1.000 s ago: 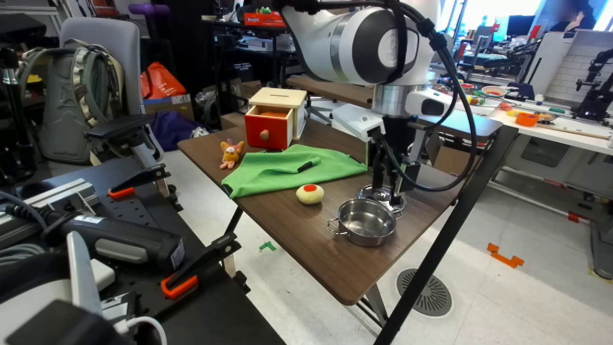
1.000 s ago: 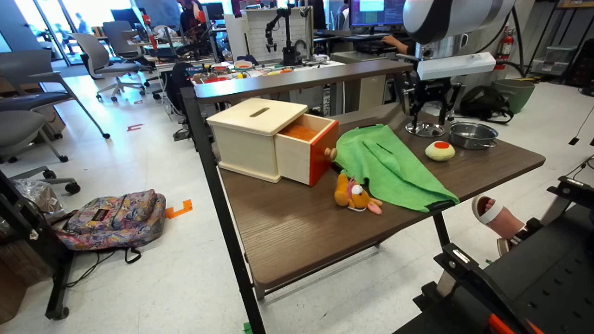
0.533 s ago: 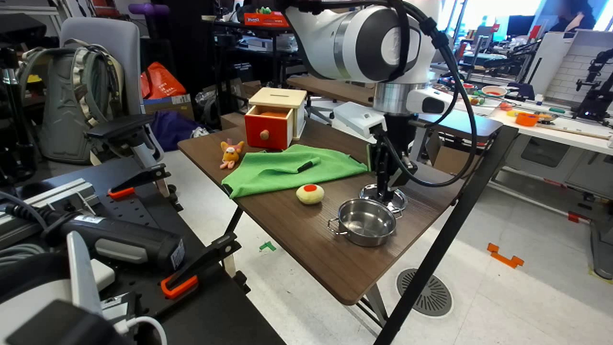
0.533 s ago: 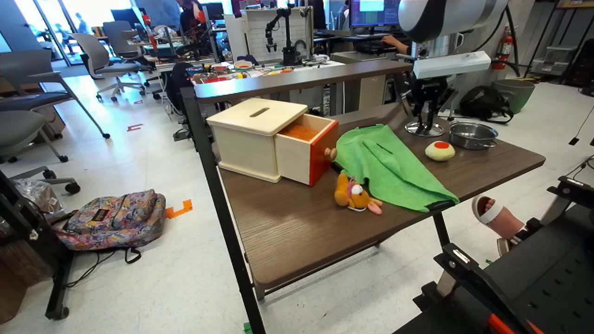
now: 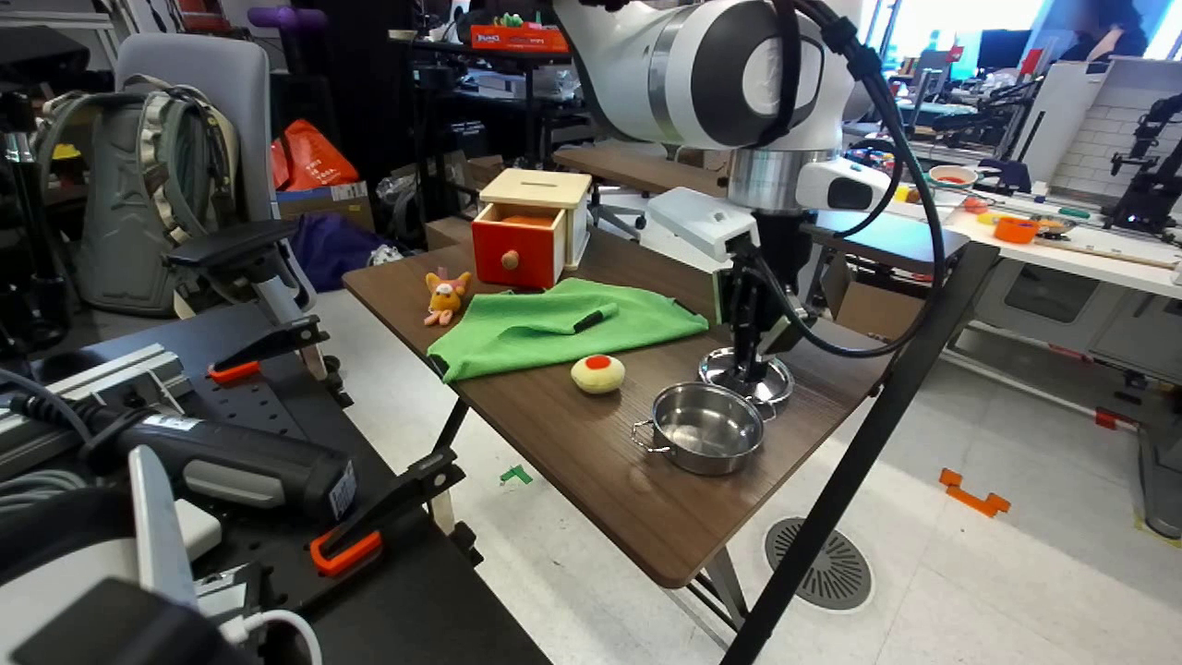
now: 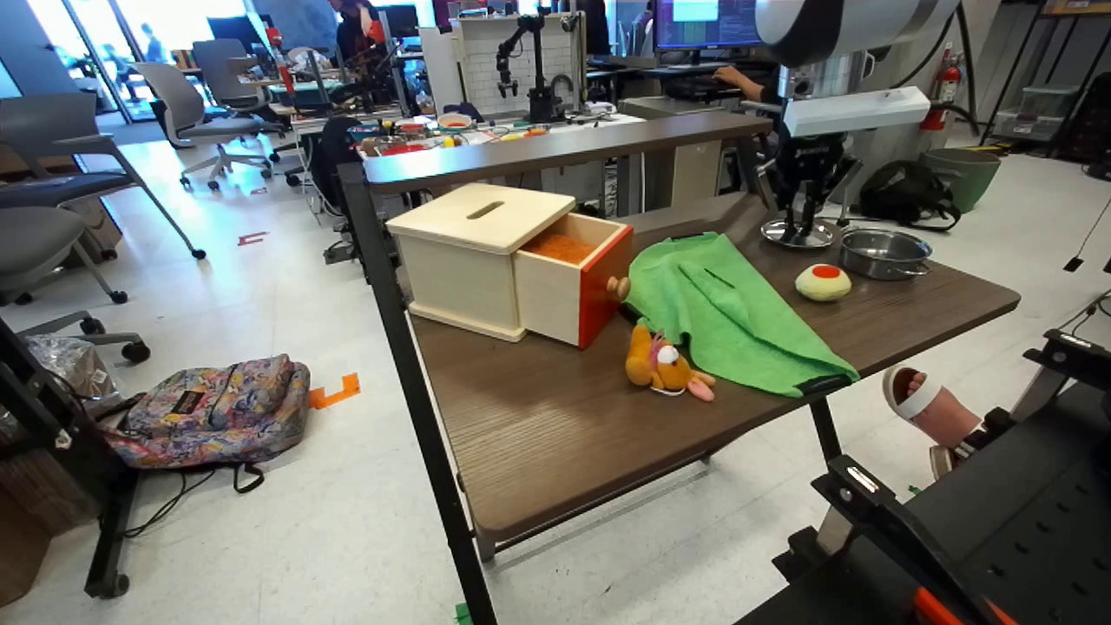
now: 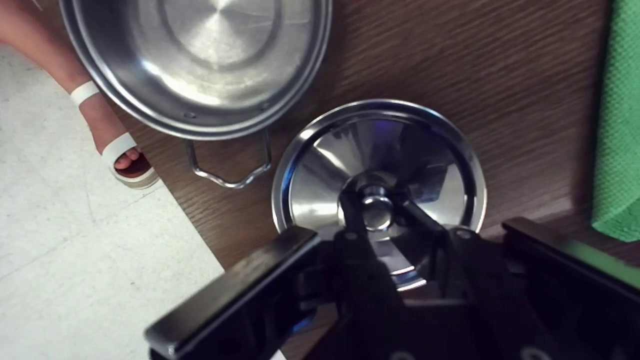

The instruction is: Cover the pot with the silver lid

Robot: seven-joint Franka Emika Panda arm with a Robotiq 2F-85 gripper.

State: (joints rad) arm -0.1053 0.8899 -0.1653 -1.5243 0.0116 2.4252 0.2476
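Observation:
The pot [image 5: 706, 429] stands uncovered on the brown table near its corner, its loop handles out to the sides. Right beside it is the silver lid [image 7: 350, 150], whose rim almost meets the pot's handle in the wrist view. My gripper [image 7: 377, 207] points down over the lid's middle, its fingertips closed around the small round knob. In both exterior views the lid [image 6: 781, 234] appears just off the tabletop, roughly level, below the gripper [image 5: 753, 369]. The fingers hide part of the lid's centre and near side.
A yellow plush piece with a red spot [image 5: 598, 374] lies near the pot. Farther along are a green cloth [image 5: 563, 328], an orange plush toy [image 5: 445, 296] and a wooden box with a red drawer [image 5: 522, 245]. A sandalled foot [image 7: 132, 160] shows beyond the table edge.
The gripper has closed from a wider opening onto the lid's knob. Over the last half second the arm and lid have risen slightly together; the pot has stayed put.

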